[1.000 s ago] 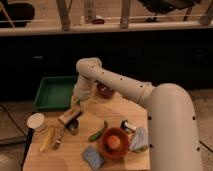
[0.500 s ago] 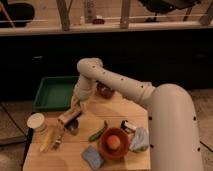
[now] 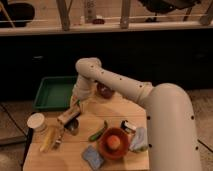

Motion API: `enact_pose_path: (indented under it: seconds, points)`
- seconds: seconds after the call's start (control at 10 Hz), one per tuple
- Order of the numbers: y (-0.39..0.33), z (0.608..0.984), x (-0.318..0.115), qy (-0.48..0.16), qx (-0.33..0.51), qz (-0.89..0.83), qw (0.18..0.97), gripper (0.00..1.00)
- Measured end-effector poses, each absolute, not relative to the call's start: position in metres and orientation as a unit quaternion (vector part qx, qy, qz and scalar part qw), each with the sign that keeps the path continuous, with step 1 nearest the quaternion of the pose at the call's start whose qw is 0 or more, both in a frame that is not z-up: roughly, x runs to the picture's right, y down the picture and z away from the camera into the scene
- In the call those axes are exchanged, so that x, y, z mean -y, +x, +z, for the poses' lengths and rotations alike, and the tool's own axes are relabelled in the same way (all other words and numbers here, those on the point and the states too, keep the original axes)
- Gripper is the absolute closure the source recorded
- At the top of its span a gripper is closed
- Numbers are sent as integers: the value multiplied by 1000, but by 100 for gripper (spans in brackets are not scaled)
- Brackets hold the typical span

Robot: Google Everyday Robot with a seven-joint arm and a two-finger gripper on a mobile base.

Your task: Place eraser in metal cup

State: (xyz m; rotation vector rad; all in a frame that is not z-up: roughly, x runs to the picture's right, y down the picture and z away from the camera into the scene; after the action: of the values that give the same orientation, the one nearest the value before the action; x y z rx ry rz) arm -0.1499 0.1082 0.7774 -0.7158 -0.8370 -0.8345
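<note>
The tan oblong eraser [image 3: 68,115] hangs tilted under my gripper [image 3: 75,106], which is at the left of the wooden table and shut on the eraser's upper end. The eraser's lower end is just above and left of the small dark metal cup [image 3: 73,126], which stands on the table. My white arm [image 3: 125,85] reaches in from the right and bends down to the gripper.
A green tray [image 3: 54,92] lies at the back left. A round white cup [image 3: 36,121], a yellow banana-like thing [image 3: 48,139], a green pepper [image 3: 98,131], an orange-red bowl [image 3: 114,143], a blue-grey sponge [image 3: 93,156] and a dark bowl [image 3: 105,91] share the table [image 3: 70,155].
</note>
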Motion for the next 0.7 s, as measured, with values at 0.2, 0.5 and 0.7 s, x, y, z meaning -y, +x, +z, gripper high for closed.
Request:
enact_pose_path:
  seconds: [0.2,0.5,0.7]
  points:
    - [-153,778,-109,-332,385,-390,768,96]
    - [-159,777,-113,-340,379,-399,763,96]
    - [-164,776,-120,-349,373,-407,758,96]
